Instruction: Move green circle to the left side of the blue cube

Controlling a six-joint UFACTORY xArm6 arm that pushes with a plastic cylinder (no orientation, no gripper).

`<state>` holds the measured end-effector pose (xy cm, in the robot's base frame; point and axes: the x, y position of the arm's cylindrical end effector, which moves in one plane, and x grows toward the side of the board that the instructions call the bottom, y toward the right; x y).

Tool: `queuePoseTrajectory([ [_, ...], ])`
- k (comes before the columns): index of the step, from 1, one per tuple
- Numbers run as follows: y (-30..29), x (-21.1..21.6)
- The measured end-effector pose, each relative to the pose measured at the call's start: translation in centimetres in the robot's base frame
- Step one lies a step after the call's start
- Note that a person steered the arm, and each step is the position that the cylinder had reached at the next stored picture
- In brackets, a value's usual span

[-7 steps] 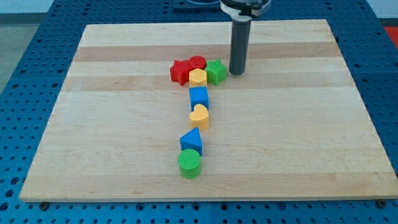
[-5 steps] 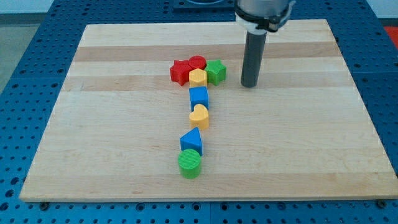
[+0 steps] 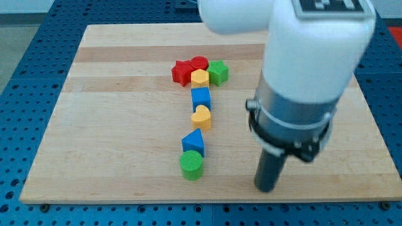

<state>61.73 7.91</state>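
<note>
The green circle [image 3: 192, 166] lies near the view's bottom of the wooden board [image 3: 100, 125], touching the blue triangle [image 3: 194, 142] just above it. The blue cube [image 3: 201, 98] sits higher up in the same column, with the yellow heart [image 3: 201, 117] below it. My tip [image 3: 267, 188] rests on the board well to the right of the green circle, apart from every block. The arm's white and grey body hides the board's upper right.
A cluster sits above the blue cube: a red star [image 3: 182, 72], a red circle [image 3: 200, 62], a yellow block [image 3: 200, 78] and a green star [image 3: 218, 73]. The board's bottom edge runs just below my tip.
My tip has moved from beside the green star at the view's top down to the lower right of the board. No block has moved.
</note>
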Motion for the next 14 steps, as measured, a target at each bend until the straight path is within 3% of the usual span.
queuePoseTrajectory([
  [4, -9.9, 0.1],
  [8, -8.5, -1.7],
  [14, -15.4, -6.6],
])
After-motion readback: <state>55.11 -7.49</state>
